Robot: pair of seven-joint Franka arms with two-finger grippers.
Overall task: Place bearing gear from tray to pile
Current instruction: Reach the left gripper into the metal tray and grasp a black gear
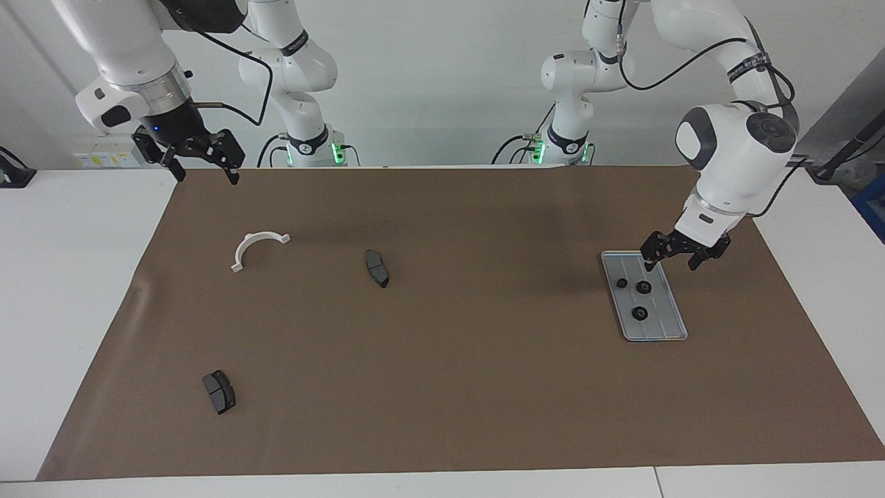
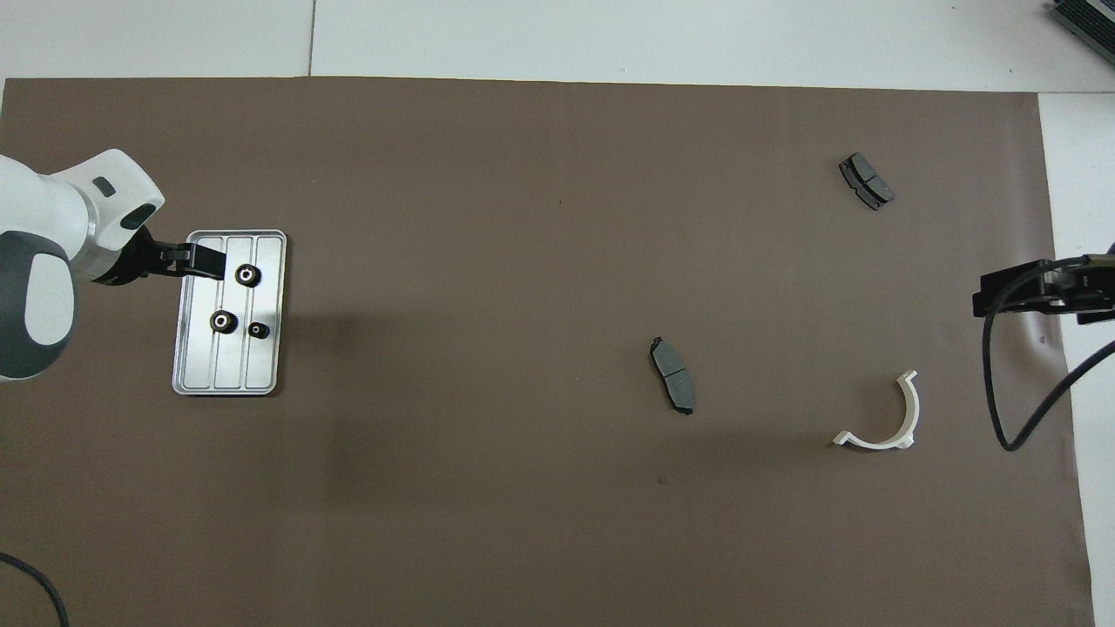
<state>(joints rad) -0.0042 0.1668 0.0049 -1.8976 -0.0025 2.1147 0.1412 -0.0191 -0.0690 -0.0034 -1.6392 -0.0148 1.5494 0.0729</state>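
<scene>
The silver grooved tray (image 1: 660,325) (image 2: 226,370) lies on the brown mat toward the left arm's end of the table. Three small black bearing gears rest in it: one (image 1: 640,313) (image 2: 248,275) farthest from the robots, a second (image 1: 644,287) (image 2: 223,321), and a smaller one (image 1: 621,283) (image 2: 258,330). My left gripper (image 1: 671,265) (image 2: 209,261) hangs open a little above the tray, holding nothing. My right gripper (image 1: 207,176) (image 2: 984,300) waits open in the air over the mat's edge at the right arm's end. No pile is in view.
A white half-ring bracket (image 1: 252,245) (image 2: 897,427) and two dark grey curved pads (image 1: 377,268) (image 2: 672,374), (image 1: 219,391) (image 2: 866,180) lie on the mat toward the right arm's end. A black cable (image 2: 1002,392) hangs from the right arm.
</scene>
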